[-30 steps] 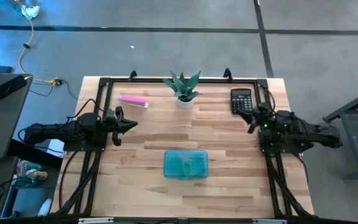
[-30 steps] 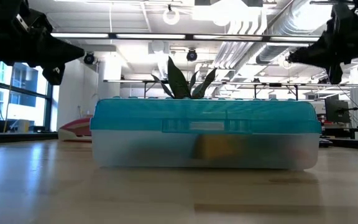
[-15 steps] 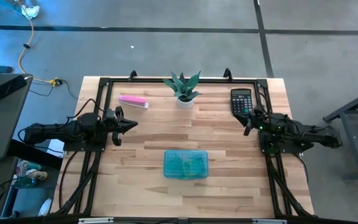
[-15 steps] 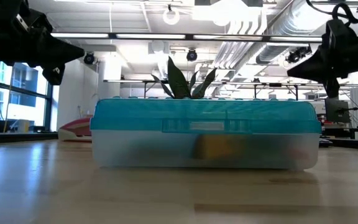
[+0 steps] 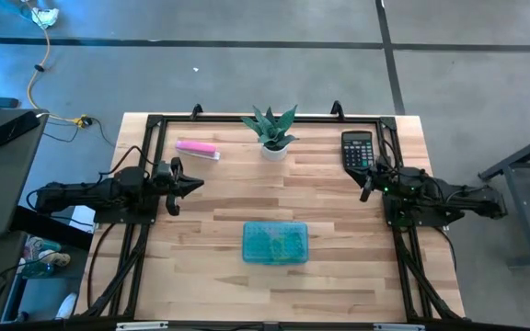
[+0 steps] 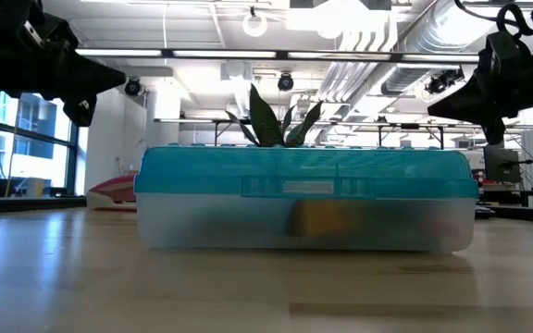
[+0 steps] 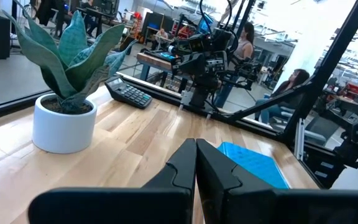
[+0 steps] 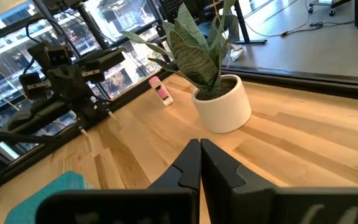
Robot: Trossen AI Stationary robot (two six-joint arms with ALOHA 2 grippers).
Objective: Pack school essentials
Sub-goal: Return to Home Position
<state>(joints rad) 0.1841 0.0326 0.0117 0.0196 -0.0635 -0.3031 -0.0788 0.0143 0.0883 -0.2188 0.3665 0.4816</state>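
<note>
The blue supply box (image 5: 275,243) lies flat with its lid down, a little toward the near edge from the middle of the wooden table (image 5: 339,285). In the low view a yellow block (image 6: 327,219) shows dimly through its cloudy wall; the other contents cannot be made out.

Taking the high view as a clock face centred on the box:
- The potted plant (image 5: 271,129) stands at 12 o'clock near the far edge.
- The long pink bar (image 5: 197,148) lies at about 11 o'clock.
- The black calculator (image 5: 357,149) lies at about 1 o'clock.
- The left gripper (image 5: 194,182) hangs at 10 o'clock, well apart from the box. Its fingers (image 7: 185,163) are clenched together on nothing.
- The right gripper (image 5: 366,184) hangs at 2 o'clock, just beside the calculator. Its fingers (image 8: 190,163) are likewise pressed tight and grasp nothing

Both grippers hang above box height, off to either side
</note>
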